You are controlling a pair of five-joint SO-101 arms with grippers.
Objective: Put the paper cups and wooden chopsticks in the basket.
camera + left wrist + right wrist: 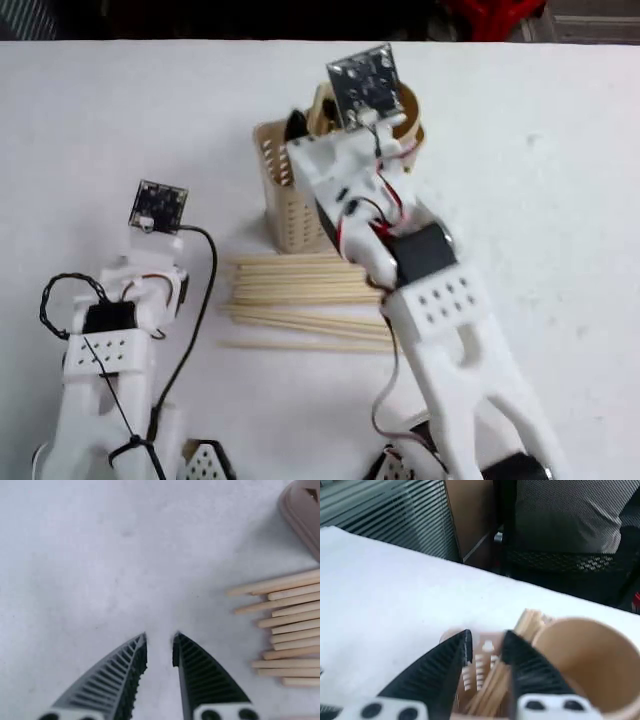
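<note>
A beige slotted basket stands at the table's middle, with wooden chopsticks leaning inside it. A brown paper cup sits at the basket's right end; whether it is inside I cannot tell. My right arm hangs over the basket. In the right wrist view its gripper is open just above the basket's mouth, nothing clearly between the fingers. A loose pile of chopsticks lies flat in front of the basket. My left gripper is slightly open over bare table, left of that pile.
The white table has free room on the left and far right. A corner of the basket shows beyond the pile in the left wrist view. Black cables trail beside the left arm. A chair and blinds stand behind the table.
</note>
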